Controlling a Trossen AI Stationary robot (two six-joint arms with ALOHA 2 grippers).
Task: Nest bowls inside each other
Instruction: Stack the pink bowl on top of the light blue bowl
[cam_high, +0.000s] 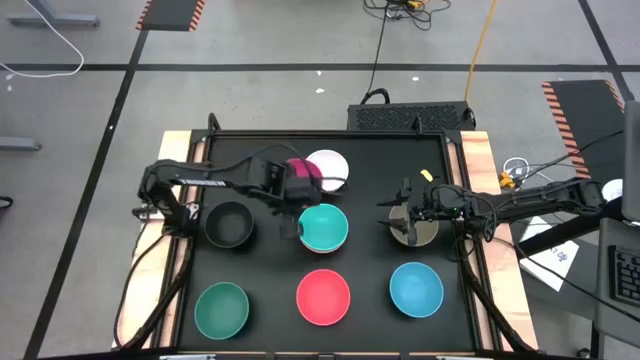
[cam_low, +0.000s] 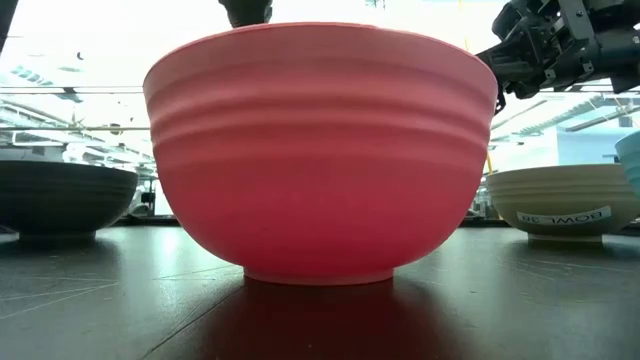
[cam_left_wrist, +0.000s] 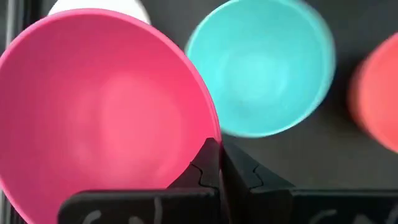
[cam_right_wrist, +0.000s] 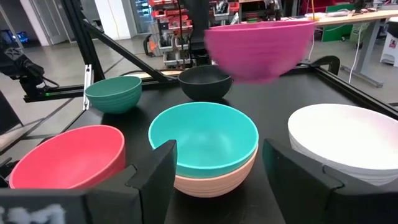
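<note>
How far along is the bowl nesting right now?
Done: the teal bowl sits nested in the orange bowl. In hand: the left gripper is shut on the magenta bowl, lifted between teal and the white bowl. The right gripper hangs open over the taupe bowl. Left: black, green, red and blue stand single.

Two dark jointed arms, black cables alongside; angular black fingers (cam_right_wrist: 155, 171).

Magenta bowl (cam_right_wrist: 260, 47) aloft above teal bowl (cam_right_wrist: 204, 138)
</note>
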